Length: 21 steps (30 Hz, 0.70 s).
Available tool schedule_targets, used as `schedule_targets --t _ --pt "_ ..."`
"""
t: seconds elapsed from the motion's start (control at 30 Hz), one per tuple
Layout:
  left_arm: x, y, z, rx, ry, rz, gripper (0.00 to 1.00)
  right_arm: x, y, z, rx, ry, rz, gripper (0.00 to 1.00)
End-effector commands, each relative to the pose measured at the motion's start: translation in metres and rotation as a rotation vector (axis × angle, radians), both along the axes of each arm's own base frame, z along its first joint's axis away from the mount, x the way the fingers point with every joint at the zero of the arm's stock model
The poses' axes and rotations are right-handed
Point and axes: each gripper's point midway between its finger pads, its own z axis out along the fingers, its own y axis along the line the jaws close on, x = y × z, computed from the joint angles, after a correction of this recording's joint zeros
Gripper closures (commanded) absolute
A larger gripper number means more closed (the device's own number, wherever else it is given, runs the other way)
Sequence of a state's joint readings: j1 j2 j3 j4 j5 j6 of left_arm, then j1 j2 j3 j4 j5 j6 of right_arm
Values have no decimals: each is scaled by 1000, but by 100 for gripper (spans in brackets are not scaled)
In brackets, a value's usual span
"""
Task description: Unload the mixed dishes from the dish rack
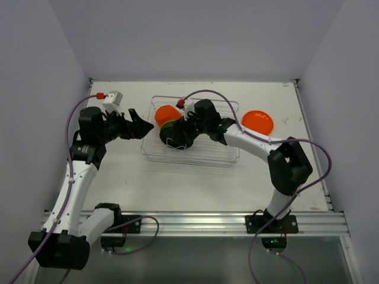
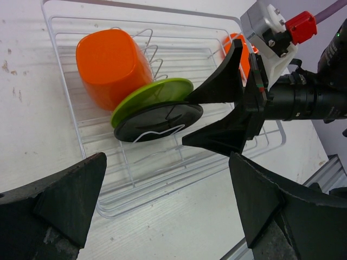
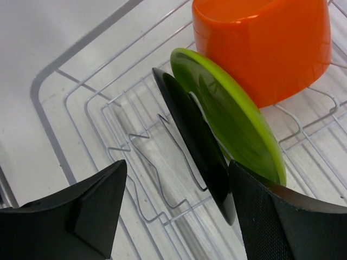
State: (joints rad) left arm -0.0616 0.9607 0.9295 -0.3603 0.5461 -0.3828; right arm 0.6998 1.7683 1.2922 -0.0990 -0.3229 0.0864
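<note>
Left gripper (image 1: pixel 143 125) hovered just beside the left end of the dish rack (image 1: pixel 195 158), jaws wide and holding nothing. The rack stood mid-tabletop (image 1: pixel 177 183). Right gripper (image 3: pixel 178 179) was low inside it, jaws parted around the rim of the black plate (image 3: pixel 195 141); contact could not be confirmed. The plate stood tilted in the wire dividers, the lime-green plate (image 3: pixel 233 119) leaning directly behind it, then the orange cup (image 3: pixel 265 49). Farther right, an orange plate (image 1: pixel 258 121) lay on the tabletop outside the rack.
</note>
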Motion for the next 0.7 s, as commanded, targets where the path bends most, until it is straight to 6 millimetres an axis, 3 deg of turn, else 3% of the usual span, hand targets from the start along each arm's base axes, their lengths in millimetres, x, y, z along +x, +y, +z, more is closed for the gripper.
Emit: schedule_targets --t 0.0,0.27,0.67 --pt "3 -3 12 0 -47 -15 0 12 -2 3 -60 -66 -35 23" --pt "2 -3 11 1 -47 -14 0 19 -6 1 -124 -128 -84 36" --pt "1 -3 13 -1 -51 -13 0 27 -13 17 -148 -243 -130 48"
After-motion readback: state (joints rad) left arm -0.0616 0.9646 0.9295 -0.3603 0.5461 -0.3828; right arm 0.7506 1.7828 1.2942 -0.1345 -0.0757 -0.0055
